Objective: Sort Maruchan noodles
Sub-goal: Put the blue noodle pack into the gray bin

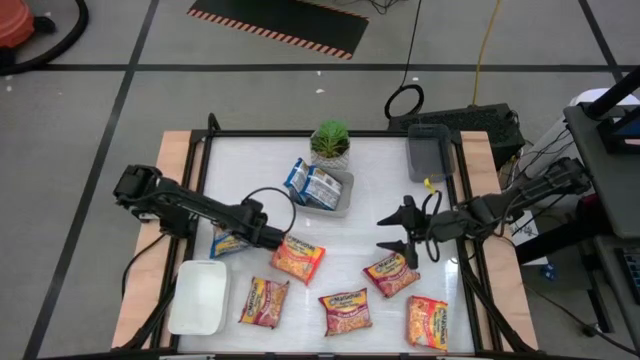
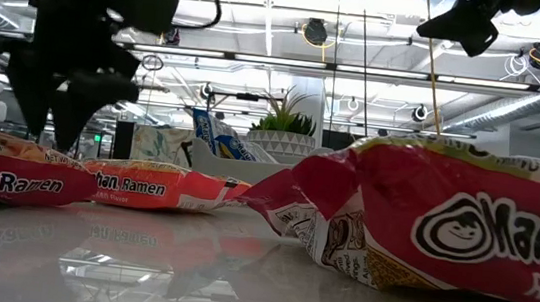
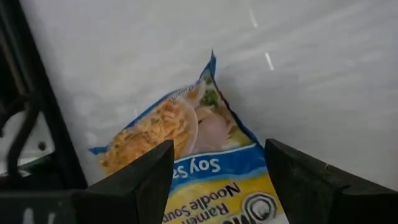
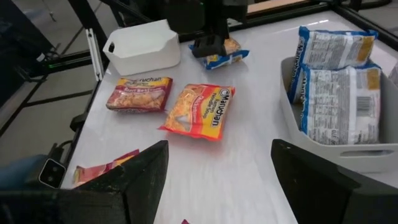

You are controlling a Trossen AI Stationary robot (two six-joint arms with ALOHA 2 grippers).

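Note:
A blue-yellow Maruchan noodles packet [image 3: 186, 155] lies flat on the white table near its left edge. My left gripper [image 1: 250, 236] points down over it, open, one finger on each side of the packet; I see no touch. Blue-white packets [image 1: 313, 184] lie in a grey tray [image 1: 345, 195] at the far middle. An orange-red packet [image 1: 298, 258] lies next to the left gripper. Several pink-red packets [image 1: 345, 311] lie along the near side. My right gripper [image 1: 395, 238] hangs open above the table's right half, over a pink-red packet [image 1: 390, 273], with nothing between its fingers.
A white tray [image 1: 198, 296] stands at the near left corner and a second grey tray [image 1: 430, 152] at the far right. A small potted plant [image 1: 331, 143] stands at the far middle. Black frame rails [image 1: 205, 160] run along the table's edges.

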